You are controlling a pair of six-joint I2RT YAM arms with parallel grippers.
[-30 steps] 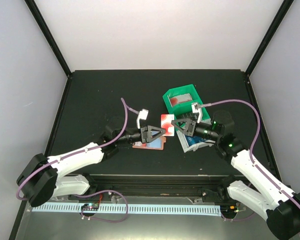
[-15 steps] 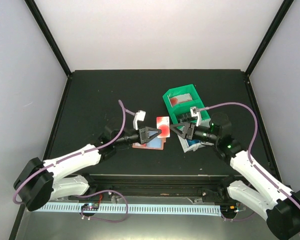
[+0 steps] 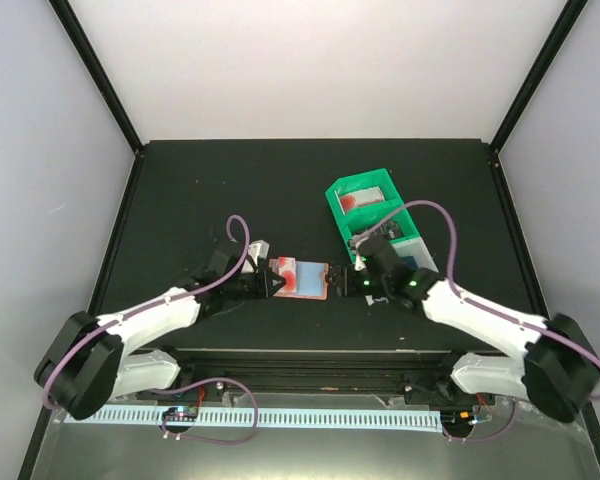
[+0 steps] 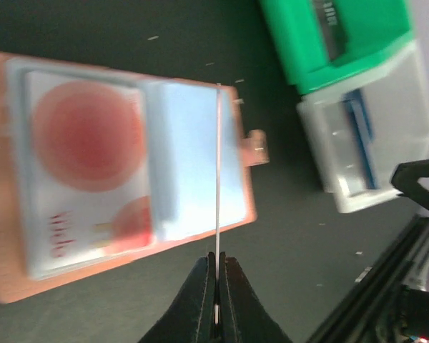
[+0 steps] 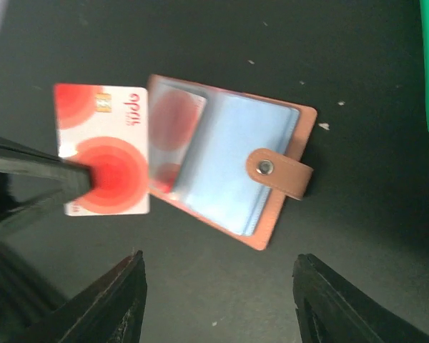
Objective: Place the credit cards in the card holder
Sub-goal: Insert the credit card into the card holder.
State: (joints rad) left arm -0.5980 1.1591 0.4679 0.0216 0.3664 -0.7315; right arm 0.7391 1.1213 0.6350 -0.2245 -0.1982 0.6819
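Card holder (image 5: 232, 168), one, lies open under the left hand (image 4: 217, 264), now pinching one credit card (image 5: 104, 161) released by the right hand (image 5: 218, 268), now spread wide.

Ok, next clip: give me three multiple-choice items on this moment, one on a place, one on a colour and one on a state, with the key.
1. Where does the card holder lie?
A) on the table, left of the green tray
B) inside the green tray
C) in the right pincer

2. What colour is the card in the left pincer?
A) blue
B) black
C) red and white

3. How is the right pincer?
A) shut on a card
B) open, holding nothing
C) shut on the card holder

Key: 1 A, as the top view shows it flat on the dark table beside the tray. 2 C, as red circles on white show in the right wrist view. 3 B, as its fingers stand wide apart above the holder.
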